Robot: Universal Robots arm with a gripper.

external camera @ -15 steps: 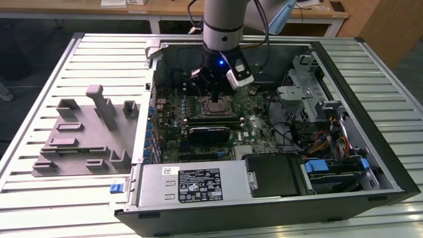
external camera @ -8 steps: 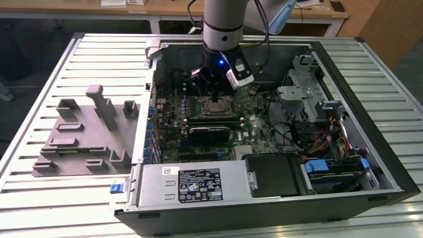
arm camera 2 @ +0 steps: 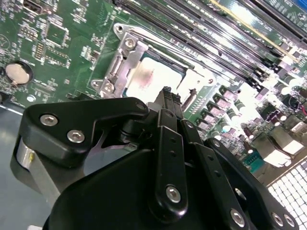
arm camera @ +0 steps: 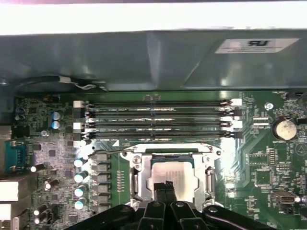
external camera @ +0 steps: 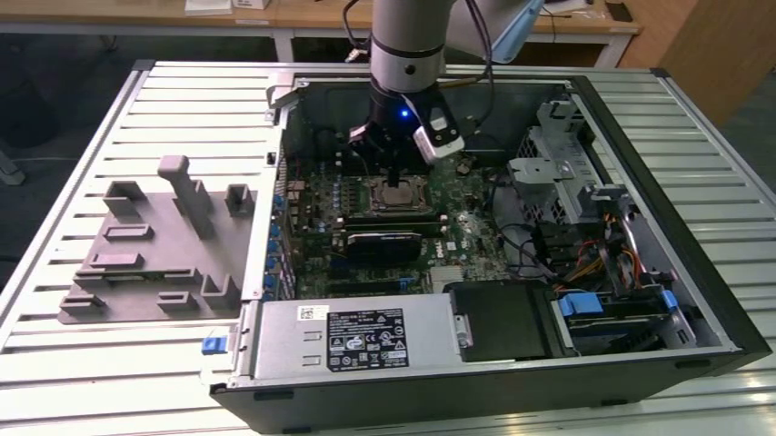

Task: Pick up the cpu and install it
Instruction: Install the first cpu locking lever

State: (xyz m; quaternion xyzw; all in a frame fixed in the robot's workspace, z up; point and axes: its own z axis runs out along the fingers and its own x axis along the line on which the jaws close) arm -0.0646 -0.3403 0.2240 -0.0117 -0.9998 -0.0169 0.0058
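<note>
The fingers [arm camera: 161,191] are drawn together, tip against tip, with nothing between them. Their tips stand just over the cpu [arm camera: 169,173], at or very near its metal top; whether they touch it I cannot tell. The cpu lies flat inside the socket [arm camera: 138,178], square to its metal frame, so the picking up and the placing look done. What may be left is the clamping: I cannot tell if the frame is latched. Beyond the socket run the memory slots [arm camera: 158,120]. In the exterior view the arm [external camera: 406,45] reaches down over the socket into the open case [external camera: 485,391], which lies on the slatted table [external camera: 182,100].
</note>
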